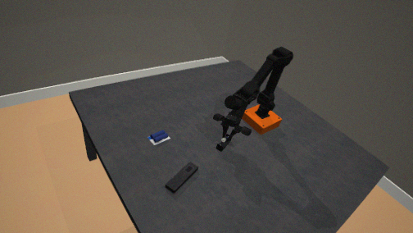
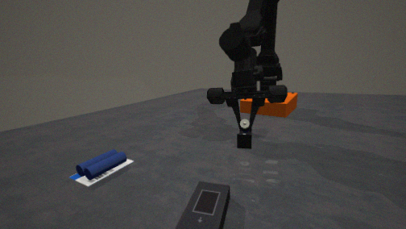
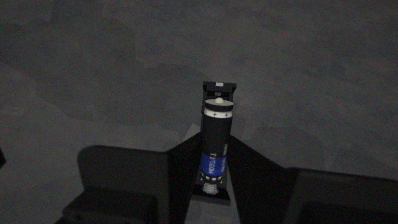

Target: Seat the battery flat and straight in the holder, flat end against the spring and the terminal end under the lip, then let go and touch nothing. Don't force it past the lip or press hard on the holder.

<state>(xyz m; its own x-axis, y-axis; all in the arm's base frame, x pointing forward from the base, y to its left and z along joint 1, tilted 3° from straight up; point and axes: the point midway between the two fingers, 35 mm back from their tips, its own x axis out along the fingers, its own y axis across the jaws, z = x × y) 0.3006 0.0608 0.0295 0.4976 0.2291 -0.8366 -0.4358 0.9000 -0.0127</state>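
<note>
The black battery (image 1: 224, 140) (image 2: 244, 123) (image 3: 217, 132) has a blue band and a pale terminal end. My gripper (image 1: 224, 137) (image 2: 245, 120) (image 3: 214, 138) is shut on it, one finger on each side. The small black holder (image 1: 220, 148) (image 2: 244, 141) (image 3: 219, 87) is under the battery. In the wrist view the flat end is at the spring (image 3: 210, 188), which looks short and squeezed. The terminal end is on the lip's side, with a bit of the holder's inside showing between them. In the exterior view the terminal end stands above the holder's end wall, so the battery looks raised there.
A dark remote-like box (image 1: 182, 177) (image 2: 207, 203) lies nearer the top and exterior views. Two blue cylinders (image 1: 159, 135) (image 2: 105, 164) lie on a white and blue card (image 1: 162, 141) (image 2: 88, 184) to the left. The arm's orange base (image 1: 263, 122) (image 2: 267, 109) is behind.
</note>
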